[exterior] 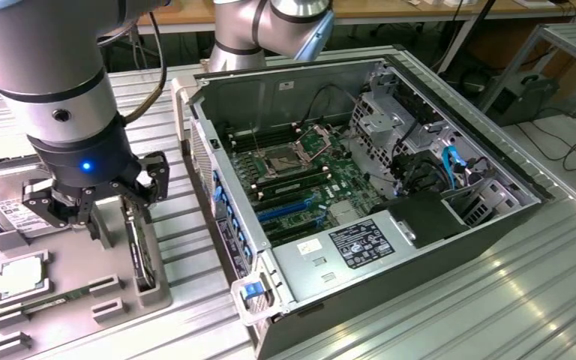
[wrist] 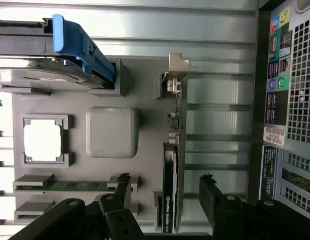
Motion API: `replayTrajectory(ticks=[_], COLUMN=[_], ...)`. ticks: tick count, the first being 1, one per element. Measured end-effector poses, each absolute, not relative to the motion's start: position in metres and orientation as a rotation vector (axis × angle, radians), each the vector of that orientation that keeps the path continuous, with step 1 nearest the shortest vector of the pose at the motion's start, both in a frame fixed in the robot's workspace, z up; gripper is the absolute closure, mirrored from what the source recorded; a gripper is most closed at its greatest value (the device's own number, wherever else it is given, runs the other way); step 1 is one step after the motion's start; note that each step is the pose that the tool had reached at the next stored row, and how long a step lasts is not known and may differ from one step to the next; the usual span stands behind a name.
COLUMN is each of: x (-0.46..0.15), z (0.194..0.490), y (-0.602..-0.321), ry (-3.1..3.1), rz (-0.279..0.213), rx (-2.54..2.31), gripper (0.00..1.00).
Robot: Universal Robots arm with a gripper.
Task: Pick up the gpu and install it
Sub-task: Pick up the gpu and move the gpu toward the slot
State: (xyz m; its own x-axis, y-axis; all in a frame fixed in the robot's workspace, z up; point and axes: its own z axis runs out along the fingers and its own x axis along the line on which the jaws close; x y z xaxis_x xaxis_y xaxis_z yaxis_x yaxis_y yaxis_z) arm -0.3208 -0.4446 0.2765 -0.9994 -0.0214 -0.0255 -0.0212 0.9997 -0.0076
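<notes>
Straddling the thin green-black gpu card (wrist: 174, 150) with my black gripper (wrist: 166, 179) spread wide — the card stands edge-up, pinchable, I reckon.

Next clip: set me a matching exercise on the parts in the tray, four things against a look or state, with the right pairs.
Things: 1 gpu; 2 hard drive; 3 processor chip; 4 memory stick.
States: A pale square, lying flat; B on edge between the open fingers; C narrow and green; D bears a blue plastic part.
Pairs: 1-B, 2-D, 3-A, 4-C.
</notes>
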Motion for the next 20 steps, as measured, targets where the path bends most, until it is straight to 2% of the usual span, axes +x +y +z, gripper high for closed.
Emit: replayTrajectory(ticks=[20], x=[-0.317], z=[0.253], y=[-0.445], ry=[3.116], rz=[-0.023], rx=[0.022], gripper=[0.34])
